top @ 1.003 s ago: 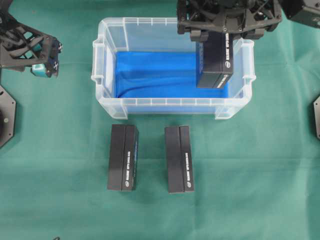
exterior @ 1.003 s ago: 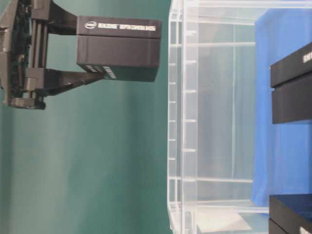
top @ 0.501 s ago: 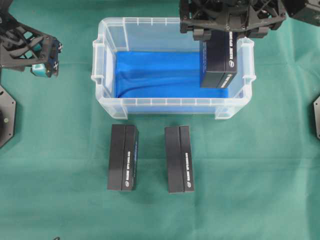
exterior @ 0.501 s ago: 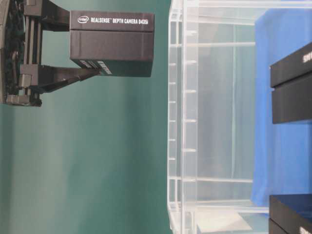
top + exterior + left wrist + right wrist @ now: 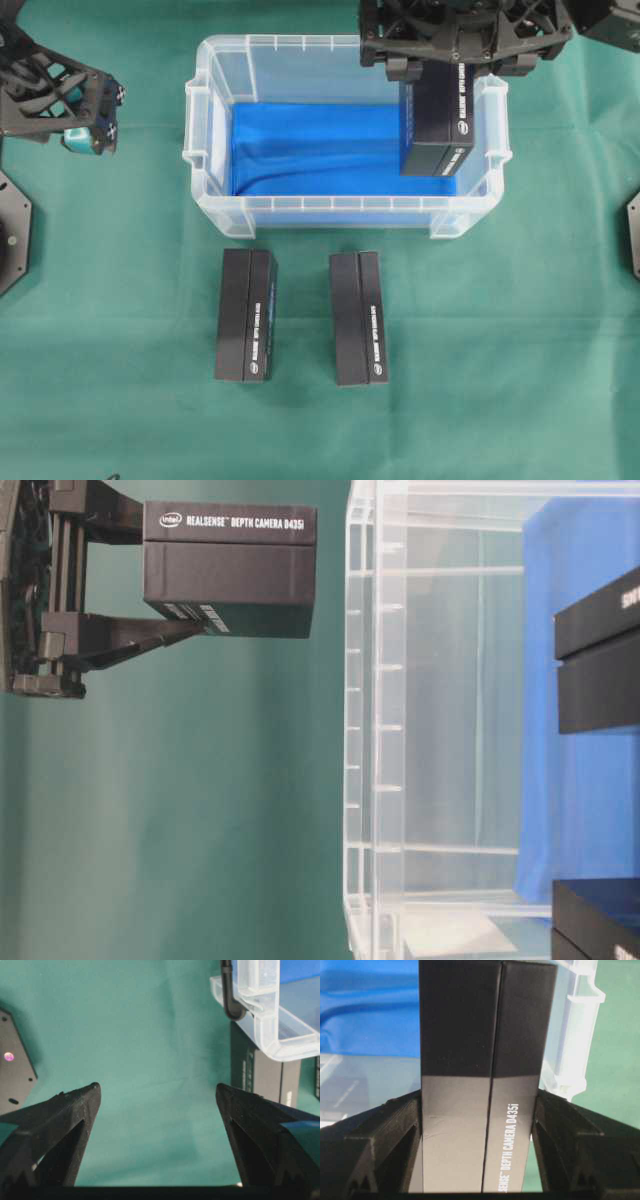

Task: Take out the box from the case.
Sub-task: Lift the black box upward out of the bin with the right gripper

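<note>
A black box (image 5: pixel 436 120) with white lettering hangs above the right end of the case (image 5: pixel 200 130), a clear plastic bin with a blue floor. My right gripper (image 5: pixel 436 75) is shut on the box's long sides. In the right wrist view the box (image 5: pixel 485 1060) fills the gap between the fingers (image 5: pixel 405 1125). The table-level view, turned on its side, shows the box (image 5: pixel 230 570) clear of the case's rim (image 5: pixel 375 730). My left gripper (image 5: pixel 90 125) hovers open over the cloth left of the case, its jaws (image 5: pixel 157 1092) wide and empty.
Two more black boxes (image 5: pixel 246 315) (image 5: pixel 359 318) lie side by side on the green cloth in front of the case. Black base plates sit at the left edge (image 5: pixel 10 230) and the right edge (image 5: pixel 632 235). The case's corner (image 5: pixel 280 1035) shows in the left wrist view.
The right gripper lifted the box a little higher off the case and slightly rightward, then held still. The left arm has not moved.
</note>
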`<state>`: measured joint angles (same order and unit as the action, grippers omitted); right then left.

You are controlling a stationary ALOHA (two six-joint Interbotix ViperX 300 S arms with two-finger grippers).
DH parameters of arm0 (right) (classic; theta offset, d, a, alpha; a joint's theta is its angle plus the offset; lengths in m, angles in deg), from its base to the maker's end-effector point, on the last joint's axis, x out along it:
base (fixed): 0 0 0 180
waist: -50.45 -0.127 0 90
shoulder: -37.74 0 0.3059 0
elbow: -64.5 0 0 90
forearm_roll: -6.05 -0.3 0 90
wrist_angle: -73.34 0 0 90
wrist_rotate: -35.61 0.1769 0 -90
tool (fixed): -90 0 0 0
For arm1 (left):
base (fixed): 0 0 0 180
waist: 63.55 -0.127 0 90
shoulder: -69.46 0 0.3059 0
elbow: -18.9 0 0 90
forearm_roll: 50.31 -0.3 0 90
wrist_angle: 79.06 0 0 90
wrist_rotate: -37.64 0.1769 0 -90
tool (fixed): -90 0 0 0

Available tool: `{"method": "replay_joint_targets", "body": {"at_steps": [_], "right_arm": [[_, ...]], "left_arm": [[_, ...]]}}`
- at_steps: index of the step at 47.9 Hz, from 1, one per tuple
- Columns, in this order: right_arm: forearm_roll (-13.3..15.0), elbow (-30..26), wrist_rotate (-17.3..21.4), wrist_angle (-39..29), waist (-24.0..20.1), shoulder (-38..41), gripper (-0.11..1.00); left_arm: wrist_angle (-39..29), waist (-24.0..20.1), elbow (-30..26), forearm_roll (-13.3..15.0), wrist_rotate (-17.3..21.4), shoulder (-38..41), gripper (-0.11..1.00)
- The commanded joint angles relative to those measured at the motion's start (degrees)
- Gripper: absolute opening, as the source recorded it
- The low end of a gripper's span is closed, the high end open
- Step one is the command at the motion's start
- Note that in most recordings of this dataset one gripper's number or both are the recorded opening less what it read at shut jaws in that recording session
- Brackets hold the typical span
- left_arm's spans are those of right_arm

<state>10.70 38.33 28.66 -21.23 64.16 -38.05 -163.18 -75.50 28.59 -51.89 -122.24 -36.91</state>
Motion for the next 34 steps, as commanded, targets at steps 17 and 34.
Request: {"method": "replay_joint_targets", "body": {"at_steps": [17,34], "right_arm": [[0.18,-1.58,-0.44,0.09,-0.09,-2.29,0.65],[0.00,-1.58,-0.26,-0.09,-1.14,-2.20,0.65]], "left_arm": [[0.18,0.18,-1.05,-0.18,0.00,-0.53,0.97],[0.18,0.26,-1.05,-0.18,0.00,-0.53,0.97]]}}
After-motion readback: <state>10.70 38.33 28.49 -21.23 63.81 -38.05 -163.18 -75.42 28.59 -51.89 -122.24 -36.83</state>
